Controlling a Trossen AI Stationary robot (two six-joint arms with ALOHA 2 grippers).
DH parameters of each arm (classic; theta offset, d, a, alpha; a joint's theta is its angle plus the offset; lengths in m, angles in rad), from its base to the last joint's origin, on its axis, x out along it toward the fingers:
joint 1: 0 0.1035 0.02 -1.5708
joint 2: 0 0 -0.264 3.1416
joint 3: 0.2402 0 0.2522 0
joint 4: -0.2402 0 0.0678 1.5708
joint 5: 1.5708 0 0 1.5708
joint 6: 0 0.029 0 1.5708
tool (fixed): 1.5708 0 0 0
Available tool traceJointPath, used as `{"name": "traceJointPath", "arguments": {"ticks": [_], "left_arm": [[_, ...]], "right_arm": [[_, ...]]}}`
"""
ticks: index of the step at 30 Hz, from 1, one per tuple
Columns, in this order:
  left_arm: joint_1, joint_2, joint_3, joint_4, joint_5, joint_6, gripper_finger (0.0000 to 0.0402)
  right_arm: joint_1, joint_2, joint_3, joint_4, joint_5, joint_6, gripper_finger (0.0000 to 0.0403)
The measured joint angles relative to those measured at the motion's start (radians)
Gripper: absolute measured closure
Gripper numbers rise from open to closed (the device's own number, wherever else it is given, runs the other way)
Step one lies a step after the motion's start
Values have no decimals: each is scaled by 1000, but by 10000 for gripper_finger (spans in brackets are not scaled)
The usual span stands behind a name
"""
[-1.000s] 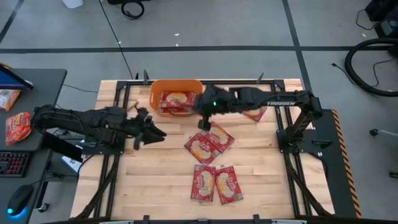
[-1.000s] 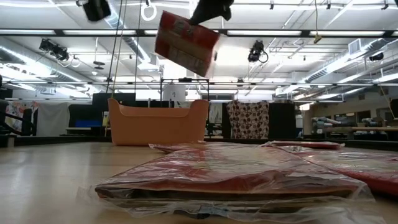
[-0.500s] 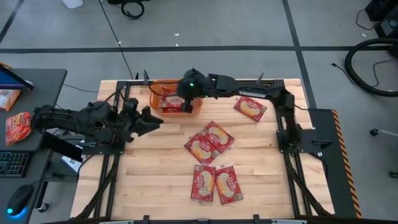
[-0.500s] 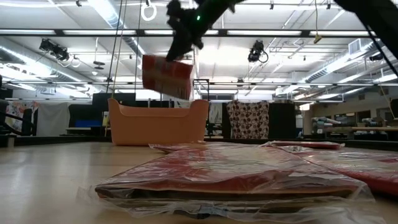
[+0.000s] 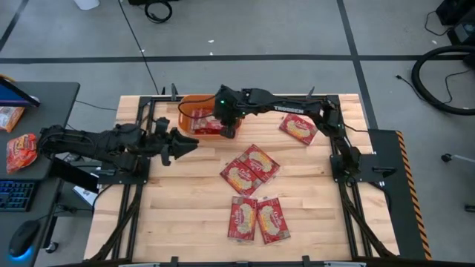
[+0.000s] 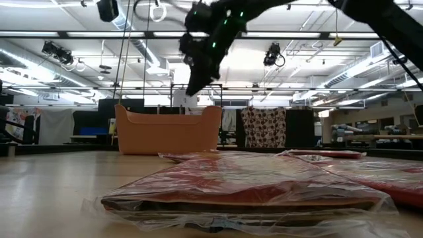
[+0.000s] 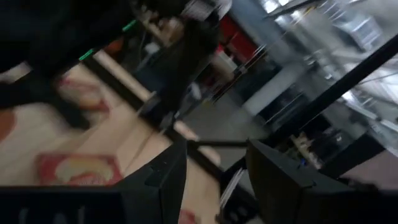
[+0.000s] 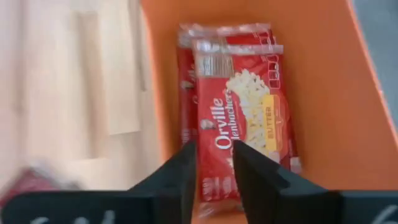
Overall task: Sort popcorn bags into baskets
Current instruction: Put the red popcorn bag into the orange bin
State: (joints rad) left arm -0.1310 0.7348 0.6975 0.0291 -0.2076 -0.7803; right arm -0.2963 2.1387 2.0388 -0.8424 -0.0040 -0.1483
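Now your right hand (image 5: 227,126) hovers empty, fingers narrowly apart, over the orange basket (image 5: 187,108) holding popcorn bags (image 8: 242,127); others lie on the worktop (image 5: 185,208), probably light, slick, floppy: pinch an edge.

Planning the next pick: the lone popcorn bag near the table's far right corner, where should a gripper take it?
Likely from straight above, pinching a free edge of the lone popcorn bag: it lies flat on the table, apart from the other bags, so every edge looks clear.
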Motion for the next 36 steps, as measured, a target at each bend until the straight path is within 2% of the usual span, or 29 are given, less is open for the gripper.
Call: {"name": "traceJointPath", "arguments": {"ticks": [7,13,18,24,29,32,36], "left_arm": [[0,-11,0,-187,63,32,228],[1,-9,0,-197,-33,37,228],[1,-32,1,-195,-33,31,228],[1,-83,1,-202,-23,-24,228],[0,-109,1,-193,-13,-52,228],[1,-105,1,-185,-18,-48,228],[-1,-90,1,-171,-23,-47,228]], "right_arm": [[45,-120,3,-187,-67,158,252],[106,-156,-11,-356,-38,251,245],[124,-231,-140,-373,2,249,238],[18,-377,-389,-375,18,230,227],[-104,-496,-626,-298,116,166,224],[-185,-525,-749,-193,110,168,221],[-272,-506,-839,-182,102,257,210]]}}
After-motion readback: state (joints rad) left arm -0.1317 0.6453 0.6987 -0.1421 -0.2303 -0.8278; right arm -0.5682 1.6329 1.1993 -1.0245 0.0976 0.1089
